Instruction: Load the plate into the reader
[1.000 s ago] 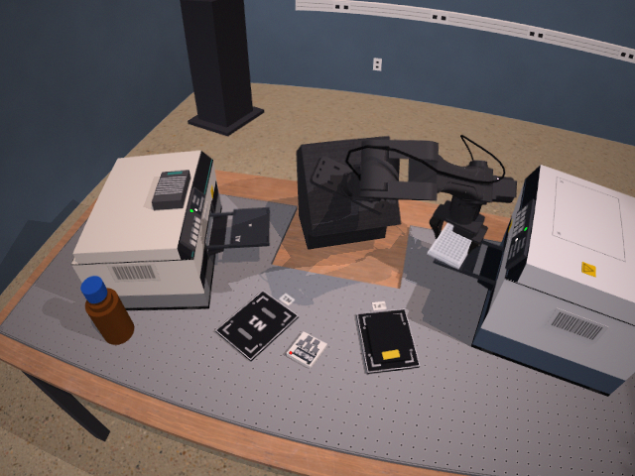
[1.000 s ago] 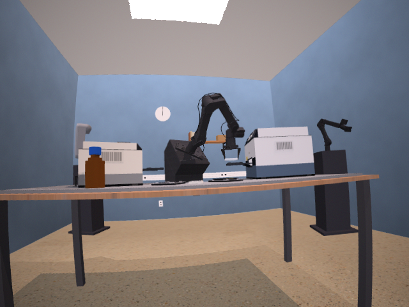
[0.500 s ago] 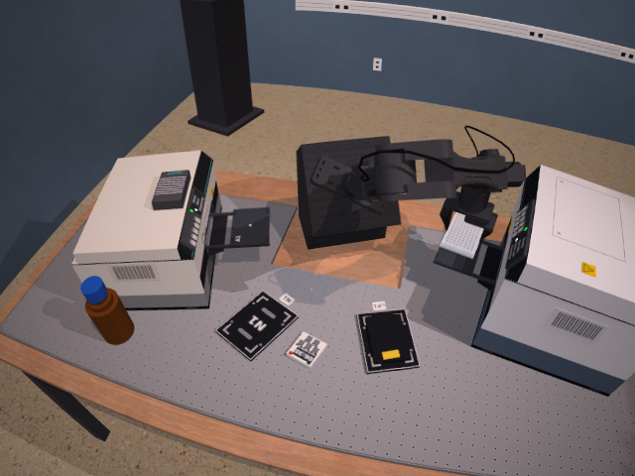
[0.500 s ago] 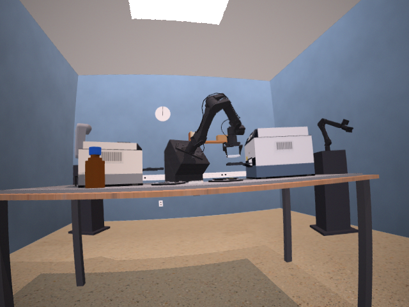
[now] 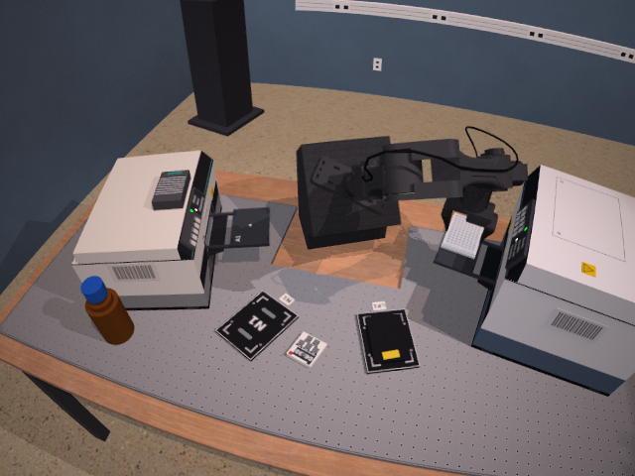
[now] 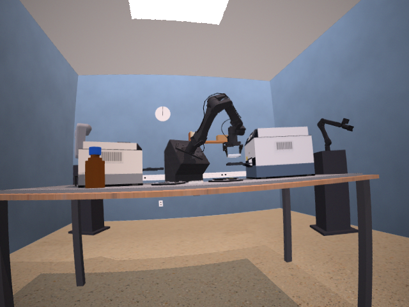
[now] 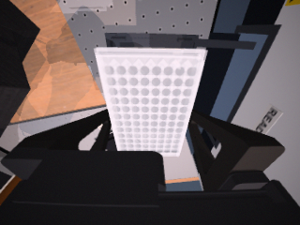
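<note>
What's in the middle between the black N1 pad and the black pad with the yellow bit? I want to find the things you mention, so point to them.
A little white square (image 5: 307, 349) (image 6: 195, 181) with printing lies between the N1 pad (image 5: 233, 328) (image 6: 168, 183) and the other pad (image 5: 384, 313) (image 6: 216, 180), best seen from the top.

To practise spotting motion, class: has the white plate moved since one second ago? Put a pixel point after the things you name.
Yes; in the top view the white plate (image 5: 462, 235) (image 6: 234, 155) (image 7: 150, 96) shifted toward the reader (image 5: 543, 301) (image 6: 280, 153) (image 7: 277, 159), turning.
</note>
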### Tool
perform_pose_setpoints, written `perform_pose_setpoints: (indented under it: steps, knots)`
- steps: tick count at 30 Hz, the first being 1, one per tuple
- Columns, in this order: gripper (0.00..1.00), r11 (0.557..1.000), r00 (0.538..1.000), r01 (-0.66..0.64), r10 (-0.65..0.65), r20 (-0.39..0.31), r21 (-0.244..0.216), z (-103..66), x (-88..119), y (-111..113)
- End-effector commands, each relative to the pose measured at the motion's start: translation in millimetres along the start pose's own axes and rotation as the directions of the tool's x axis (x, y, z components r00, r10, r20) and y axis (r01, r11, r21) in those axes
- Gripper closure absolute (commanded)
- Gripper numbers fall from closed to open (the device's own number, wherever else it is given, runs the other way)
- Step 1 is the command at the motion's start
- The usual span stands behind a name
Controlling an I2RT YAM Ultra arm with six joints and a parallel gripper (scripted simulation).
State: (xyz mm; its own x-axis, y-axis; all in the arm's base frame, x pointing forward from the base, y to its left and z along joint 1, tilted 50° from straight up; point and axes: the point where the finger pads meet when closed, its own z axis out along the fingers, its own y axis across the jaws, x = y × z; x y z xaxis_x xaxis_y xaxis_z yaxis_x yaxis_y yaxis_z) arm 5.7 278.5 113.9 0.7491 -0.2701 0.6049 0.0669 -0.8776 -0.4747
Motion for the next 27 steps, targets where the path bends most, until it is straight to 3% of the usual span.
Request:
perform_pose_setpoints:
  steps: [1, 14, 16, 21, 22, 27]
  knots:
    - [0.14, 0.999, 1.0, -0.018, 0.017, 0.017, 0.029, -11.9, 0, -9]
    - [0.14, 0.999, 1.0, -0.019, 0.019, 0.016, 0.027, -10.3, -3, -10]
    - [0.14, 1.0, 1.0, -0.005, 0.005, 0.007, 0.01, -5.0, -2, -3]
    - [0.14, 1.0, 1.0, -0.005, 0.005, 0.007, 0.01, -5.0, -3, -4]
    - [0.14, 0.999, 1.0, -0.017, 0.016, 0.018, 0.028, -7.2, -8, -12]
    - [0.14, 1.0, 1.0, 0.002, -0.002, 0.001, -0.002, 8.3, -2, 2]
